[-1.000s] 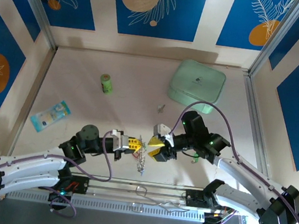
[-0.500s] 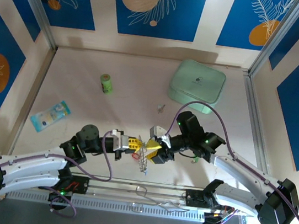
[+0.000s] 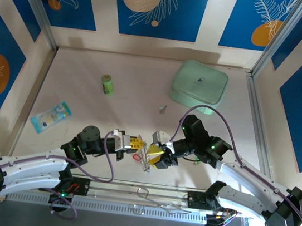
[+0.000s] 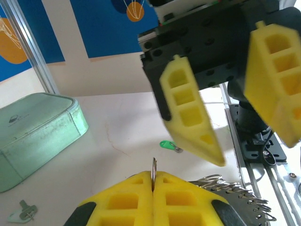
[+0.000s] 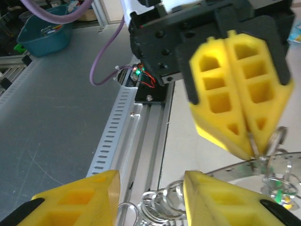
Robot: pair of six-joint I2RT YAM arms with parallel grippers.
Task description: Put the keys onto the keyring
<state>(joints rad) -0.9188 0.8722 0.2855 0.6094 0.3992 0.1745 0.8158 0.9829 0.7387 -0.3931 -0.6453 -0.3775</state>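
Observation:
The keyring (image 3: 144,160) is a silvery, chain-like ring hanging between the two grippers. My left gripper (image 3: 140,144) is shut on its thin wire (image 4: 153,165), and its coils (image 4: 231,187) trail to the right. My right gripper (image 3: 154,152) faces the left one with its jaws open. The ring's coils (image 5: 162,206) lie between its yellow fingers (image 5: 221,200) without being pinched. A green-tagged key (image 4: 170,146) lies on the table beyond. A beige-tagged key (image 3: 162,108) lies further back, and something small and red (image 3: 135,157) sits below the left gripper.
A mint-green box (image 3: 198,85) stands at the back right. A green bottle (image 3: 107,84) is at the back left, and a blue packet (image 3: 51,116) lies at the left. A metal rail (image 5: 141,136) runs along the near table edge under the grippers.
My right gripper has shifted a little down and toward the left gripper, its jaws slightly narrower. The ring's free end has swung a little to the right, and a red piece shows beside it. The left gripper stayed shut.

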